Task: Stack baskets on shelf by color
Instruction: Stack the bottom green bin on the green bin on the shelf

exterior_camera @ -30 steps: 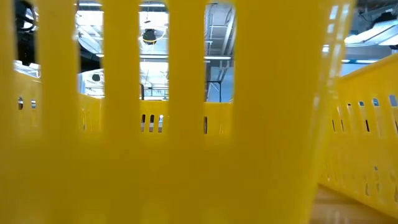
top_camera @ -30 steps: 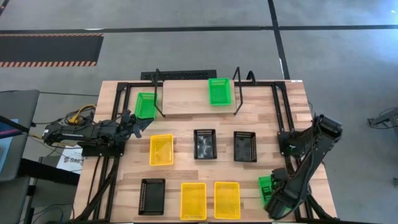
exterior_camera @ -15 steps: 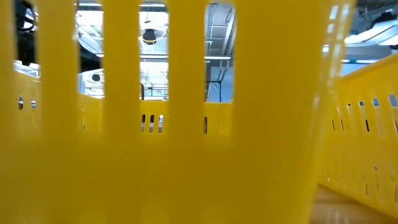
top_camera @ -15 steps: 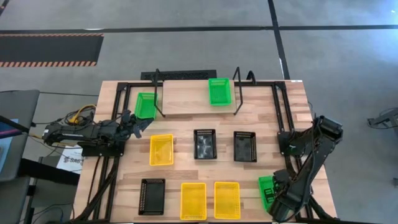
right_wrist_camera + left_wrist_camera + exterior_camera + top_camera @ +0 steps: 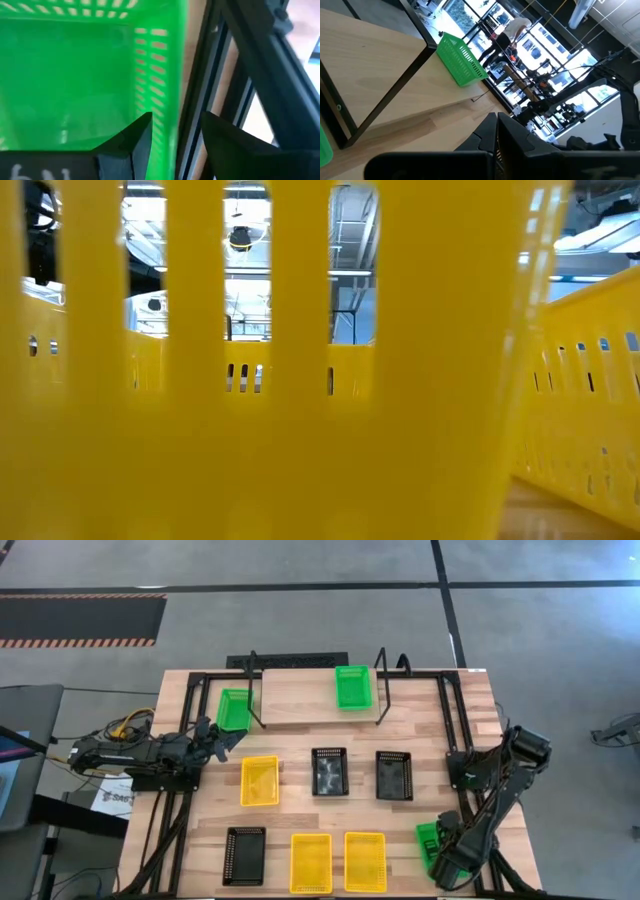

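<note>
Left gripper [image 5: 222, 737] is parked at the table's left edge, fingers shut, empty, pointing at the shelf; waiting arm, kept clear of the work. Just past it a green basket [image 5: 234, 709] sits on the table touching the left looped end of the shelf [image 5: 300, 700], not on the board yet. A second green basket [image 5: 352, 686] is already on the shelf's right part, so probably that's the green column.

Middle of the table: one yellow basket [image 5: 260, 780], two black baskets [image 5: 329, 770] and [image 5: 394, 775] in a row; in the near row a black one [image 5: 245, 855] and two yellows [image 5: 311, 862], [image 5: 365, 860] side by side. None stacked. The low view is filled by a yellow basket wall [image 5: 300, 430], nothing else useful there.

Right gripper [image 5: 440, 862] is at the near right corner over the third green basket [image 5: 427, 843]. In the wrist view its jaws stand wide, one finger [image 5: 132, 142] inside the basket, the other outside, straddling the side wall [image 5: 172, 75] next to the black table frame [image 5: 220, 90]. Not gripping yet; set up to pinch the wall, I'd judge.

Versus a second ago: all baskets stay put, left arm unchanged. Right arm has lowered toward the green basket, and its jaws have just started to narrow.
</note>
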Robot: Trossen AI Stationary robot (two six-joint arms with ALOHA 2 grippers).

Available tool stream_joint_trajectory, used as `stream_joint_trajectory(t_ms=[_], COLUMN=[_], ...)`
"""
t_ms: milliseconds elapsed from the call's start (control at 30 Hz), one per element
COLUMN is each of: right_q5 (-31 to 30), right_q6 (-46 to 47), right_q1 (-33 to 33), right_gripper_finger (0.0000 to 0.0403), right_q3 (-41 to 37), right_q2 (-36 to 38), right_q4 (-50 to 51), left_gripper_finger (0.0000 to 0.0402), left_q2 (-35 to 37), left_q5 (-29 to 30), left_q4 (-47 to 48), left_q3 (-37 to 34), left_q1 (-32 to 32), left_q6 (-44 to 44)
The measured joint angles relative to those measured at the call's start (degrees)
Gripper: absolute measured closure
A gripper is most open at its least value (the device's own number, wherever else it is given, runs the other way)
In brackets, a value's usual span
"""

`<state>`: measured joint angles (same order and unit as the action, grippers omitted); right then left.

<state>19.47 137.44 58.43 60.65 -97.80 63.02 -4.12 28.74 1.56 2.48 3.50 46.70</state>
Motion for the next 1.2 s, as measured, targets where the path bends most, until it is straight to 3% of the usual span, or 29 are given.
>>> stream_joint_trajectory(t_ms=[433, 567, 733, 800, 1033, 1200], right_q5=[-0.20, -1.86, -5.37, -5.55, -5.68, -7.93], right_q6=[-1.33, -1.65, -2.31, -2.57, -3.80, -4.37], right_q1=[-3.11, -5.29, -6.12, -6.00, -5.51, -5.51], right_gripper_finger=[0.0238, 0.0282, 0.0370, 0.0392, 0.0396, 0.0399], right_q3=[-3.58, -3.26, -3.22, -3.22, -0.16, 9.82], right_q2=[0.14, -0.01, 0.07, 0.07, 0.34, 2.26], right_q4=[-9.65, -13.88, -18.02, -18.02, -15.88, -2.42], left_gripper_finger=[0.0401, 0.0401, 0.0401, 0.0401, 0.0401, 0.0401], left_q2=[0.00, -0.01, -0.02, -0.02, -0.02, -0.02], left_q5=[0.03, 0.06, 0.11, 0.14, 0.14, 0.14], left_q4=[0.00, 0.00, 0.00, 0.00, 0.00, 0.00], left_q3=[0.00, 0.00, 0.00, 0.00, 0.00, 0.00], left_q1=[0.01, -0.01, -0.02, -0.02, 0.00, -0.01], left_q6=[-0.07, -0.07, -0.11, -0.11, -0.11, -0.07])
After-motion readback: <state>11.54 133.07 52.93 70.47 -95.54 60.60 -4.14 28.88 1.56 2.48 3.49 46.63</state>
